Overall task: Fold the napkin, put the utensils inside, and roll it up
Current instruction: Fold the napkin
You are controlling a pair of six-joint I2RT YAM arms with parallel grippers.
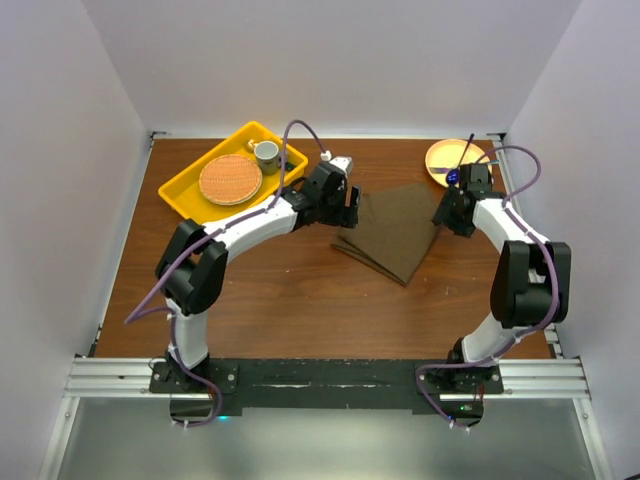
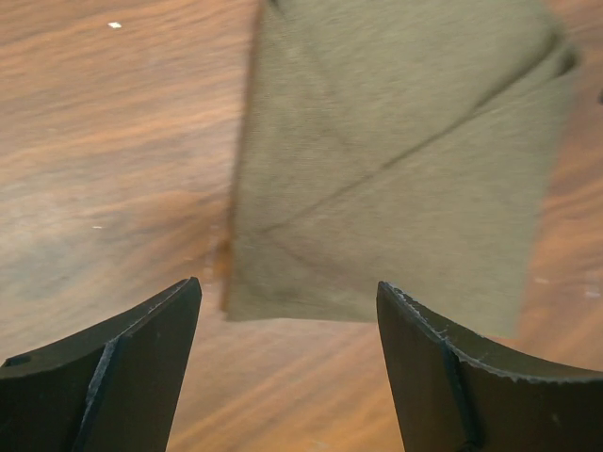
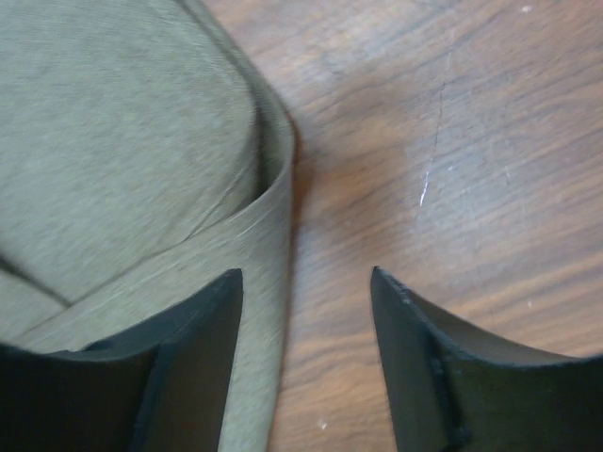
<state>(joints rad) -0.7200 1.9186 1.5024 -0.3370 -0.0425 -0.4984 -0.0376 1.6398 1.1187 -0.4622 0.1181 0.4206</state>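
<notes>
This was a robot lab's test cell rather than a lived-in room. Blank white panels (image 1: 330,60) boxed in a wooden tabletop (image 1: 290,290) on three sides, and an aluminium rail (image 1: 110,378) ran along its near edge. Table-setting props were staged: a yellow tray (image 1: 180,190) left of the left gripper (image 1: 352,208), a yellow plate (image 1: 436,158) just beyond the right gripper (image 1: 445,215).

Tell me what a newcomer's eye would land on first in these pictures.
The folded olive-brown napkin lies mid-table, with the open left gripper and closing right gripper at its two sides. A bright yellow tray at the far left holds a round orange mat and a cup.
</notes>
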